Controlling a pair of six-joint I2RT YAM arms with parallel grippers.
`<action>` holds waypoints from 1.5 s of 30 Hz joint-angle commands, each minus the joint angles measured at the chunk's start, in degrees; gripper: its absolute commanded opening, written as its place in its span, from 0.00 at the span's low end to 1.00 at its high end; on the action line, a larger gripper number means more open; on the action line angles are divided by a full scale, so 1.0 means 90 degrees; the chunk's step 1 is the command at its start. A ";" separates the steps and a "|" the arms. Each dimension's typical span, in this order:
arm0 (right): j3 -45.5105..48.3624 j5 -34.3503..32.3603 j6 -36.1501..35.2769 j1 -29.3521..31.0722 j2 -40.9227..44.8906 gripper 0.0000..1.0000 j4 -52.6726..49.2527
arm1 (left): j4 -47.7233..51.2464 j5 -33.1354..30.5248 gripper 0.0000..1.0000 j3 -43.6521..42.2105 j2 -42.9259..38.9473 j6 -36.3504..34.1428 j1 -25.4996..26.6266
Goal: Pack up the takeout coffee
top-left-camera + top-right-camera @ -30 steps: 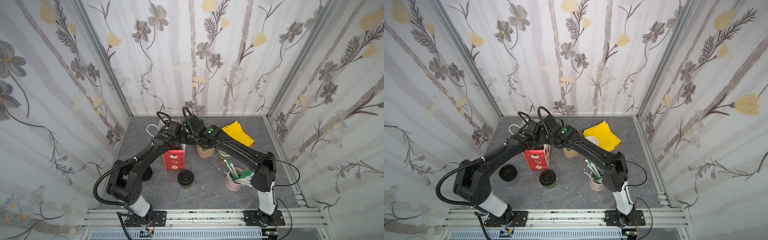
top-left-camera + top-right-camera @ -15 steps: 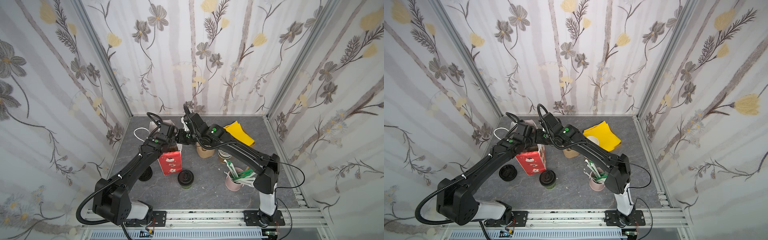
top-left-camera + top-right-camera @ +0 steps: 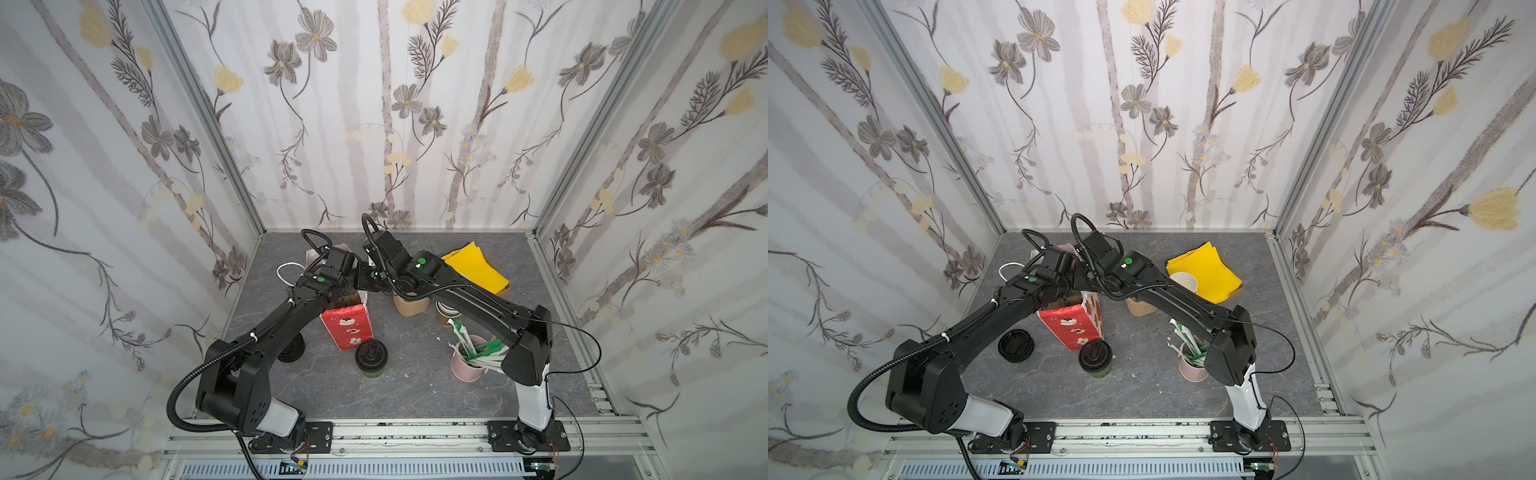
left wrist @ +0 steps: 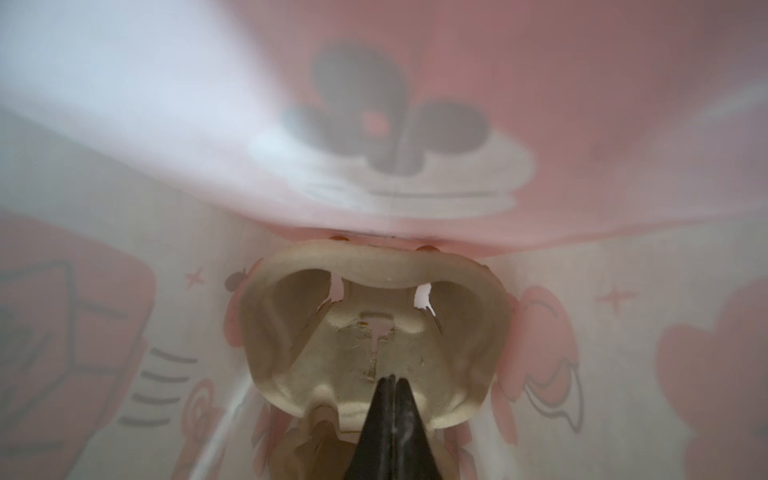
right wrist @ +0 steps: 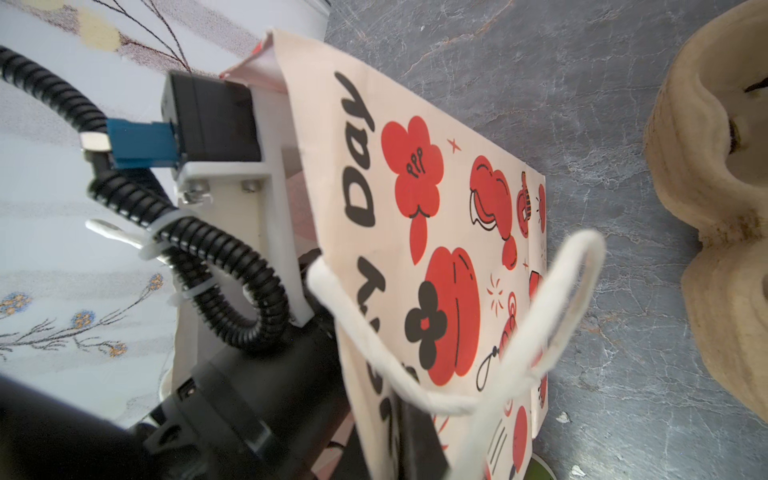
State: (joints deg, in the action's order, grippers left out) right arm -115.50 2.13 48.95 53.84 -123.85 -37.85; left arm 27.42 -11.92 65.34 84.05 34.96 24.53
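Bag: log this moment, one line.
left gripper: shut, inside bag, at tray | right gripper: shut on bag rim | coffee cup: on table, unpacked

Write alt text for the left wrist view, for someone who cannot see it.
Looking down inside a paper bag, the left gripper, its black jaws shut together, points at the middle of a beige moulded-pulp cup carrier lying at the bottom. The bag's thin walls glow pink and white, with red and black cartoon print showing through, blurred.

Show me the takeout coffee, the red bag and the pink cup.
takeout coffee point(image 3: 371, 354), in a top view, black lid
red bag point(image 3: 348, 330), in a top view, front face
pink cup point(image 3: 464, 372), in a top view, side wall
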 commanded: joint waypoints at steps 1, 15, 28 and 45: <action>0.0060 -0.0789 0.0020 -0.0016 -0.0193 0.10 0.0143 | -0.0732 0.0367 0.00 0.0164 -0.0259 0.0359 0.0109; 0.0220 -0.1426 -0.0049 0.0045 0.0054 0.12 -0.0275 | -0.0625 0.0050 0.00 -0.0410 -0.0130 0.0462 0.0083; 0.0759 -0.1377 -0.0102 -0.0016 0.0326 0.11 0.0333 | -0.0752 0.0346 0.00 -0.0546 -0.0227 0.0434 -0.0192; 0.0757 -0.1086 -0.0087 0.0027 0.0239 0.10 0.0539 | -0.1767 0.0878 0.34 -0.0767 -0.1509 -0.0121 -0.0071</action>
State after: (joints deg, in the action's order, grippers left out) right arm -108.81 -7.62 47.90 54.04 -121.30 -34.98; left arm 13.89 -3.01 58.48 71.99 34.39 23.68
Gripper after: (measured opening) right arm 0.101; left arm 0.329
